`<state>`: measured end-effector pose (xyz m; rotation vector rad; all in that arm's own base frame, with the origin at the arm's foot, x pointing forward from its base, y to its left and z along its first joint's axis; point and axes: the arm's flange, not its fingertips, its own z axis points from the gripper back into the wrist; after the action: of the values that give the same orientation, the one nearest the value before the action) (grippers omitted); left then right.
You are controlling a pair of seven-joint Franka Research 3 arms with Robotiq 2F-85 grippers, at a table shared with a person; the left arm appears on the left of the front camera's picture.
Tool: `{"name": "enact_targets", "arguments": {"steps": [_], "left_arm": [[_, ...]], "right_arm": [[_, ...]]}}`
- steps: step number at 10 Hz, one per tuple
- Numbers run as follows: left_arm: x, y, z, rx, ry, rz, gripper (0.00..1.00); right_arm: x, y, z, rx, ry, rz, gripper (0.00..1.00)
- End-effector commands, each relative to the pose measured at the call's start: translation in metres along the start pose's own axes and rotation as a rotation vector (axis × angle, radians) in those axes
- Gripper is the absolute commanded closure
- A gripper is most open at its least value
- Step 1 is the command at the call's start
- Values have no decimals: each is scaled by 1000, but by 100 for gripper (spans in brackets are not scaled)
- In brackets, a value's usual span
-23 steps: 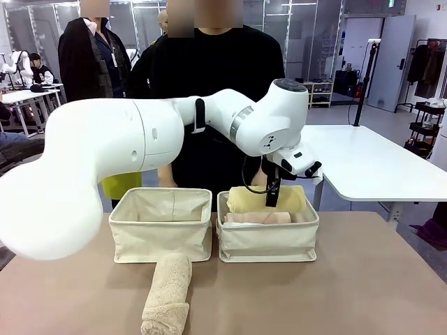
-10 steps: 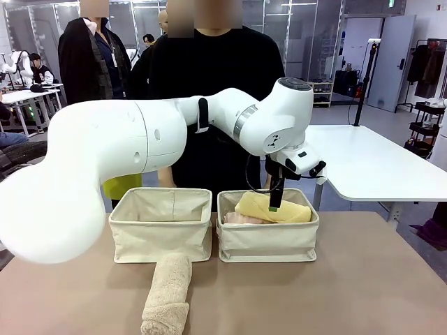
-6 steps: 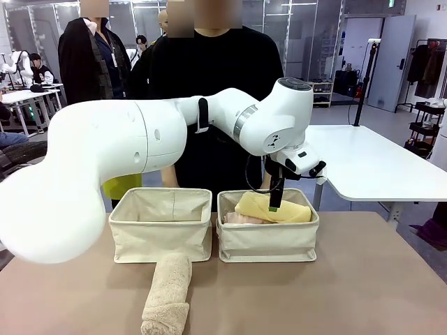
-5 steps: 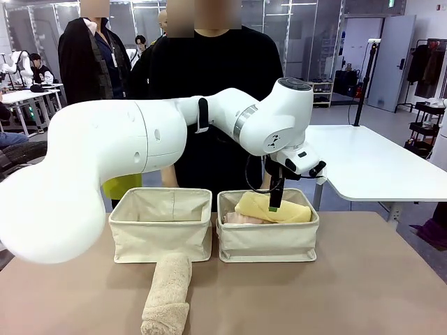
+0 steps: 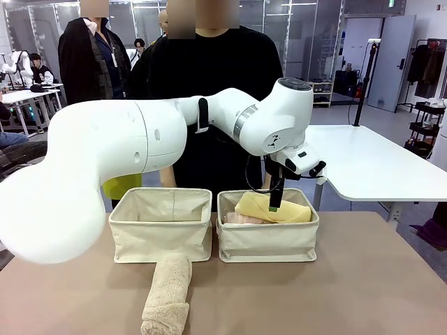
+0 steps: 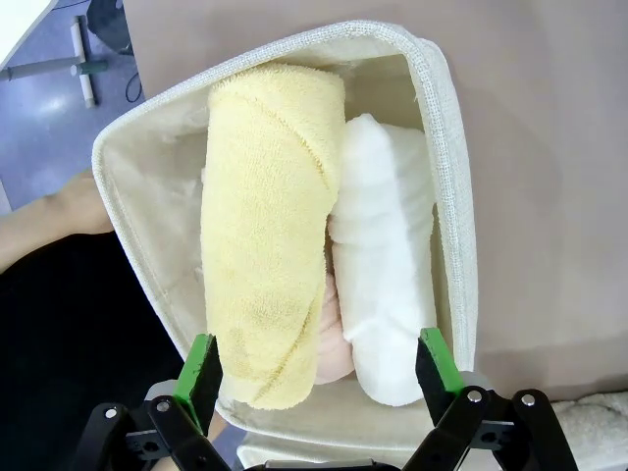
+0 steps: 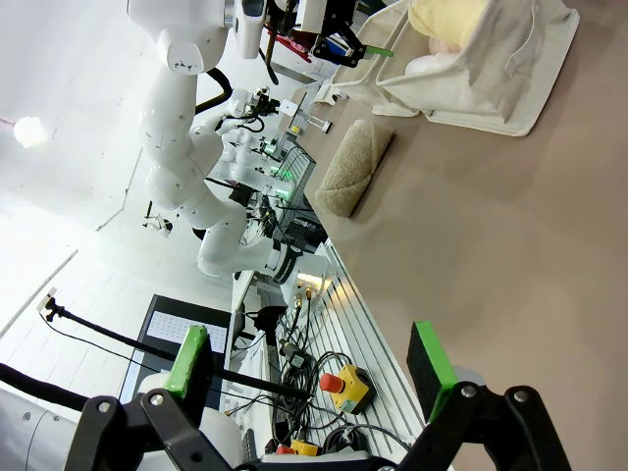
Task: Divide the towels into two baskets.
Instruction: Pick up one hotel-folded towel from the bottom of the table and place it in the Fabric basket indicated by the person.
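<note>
Pincer on left arm (image 6: pixel 317 358) is seen spread wide above yellow towel (image 6: pixel 270 216) in basket (image 6: pixel 449 196), nothing gripped; right pincer (image 7: pixel 309 351) likewise wide, empty.

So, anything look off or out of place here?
Yes: the right basket holds three, the yellow towel tilted over the white towel and pink towel; the beige towel lies on the table, outside both.

We find no words, numbers or brand names that we can read. The small dark mark (image 5: pixel 274 142) on the left arm's white housing is too small for us to make out, and the grid on the dark screen (image 7: pixel 180 329) is blurred.
</note>
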<state>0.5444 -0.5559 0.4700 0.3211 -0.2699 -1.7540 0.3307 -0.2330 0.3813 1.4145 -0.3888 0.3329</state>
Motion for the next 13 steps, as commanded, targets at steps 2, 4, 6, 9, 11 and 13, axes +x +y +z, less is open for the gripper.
{"name": "enact_targets", "arguments": {"steps": [2, 4, 6, 9, 11, 13], "left_arm": [[-44, -6, 31, -200, -126, 222, 0], [-93, -37, 57, -241, -265, 371, 0], [-148, -77, 86, -218, -322, 506, 0], [-225, -131, 106, -247, -366, 706, 0], [-288, -175, 116, -256, -525, 874, 0], [-343, -214, 111, -322, -681, 1011, 0]], "right_arm": [[0, 3, -1, 1, 3, 2, 0], [0, 3, -1, 1, 3, 2, 0], [0, 3, -1, 1, 3, 2, 0], [0, 3, -1, 1, 3, 2, 0], [0, 3, -1, 1, 3, 2, 0], [0, 3, -1, 1, 3, 2, 0]]}}
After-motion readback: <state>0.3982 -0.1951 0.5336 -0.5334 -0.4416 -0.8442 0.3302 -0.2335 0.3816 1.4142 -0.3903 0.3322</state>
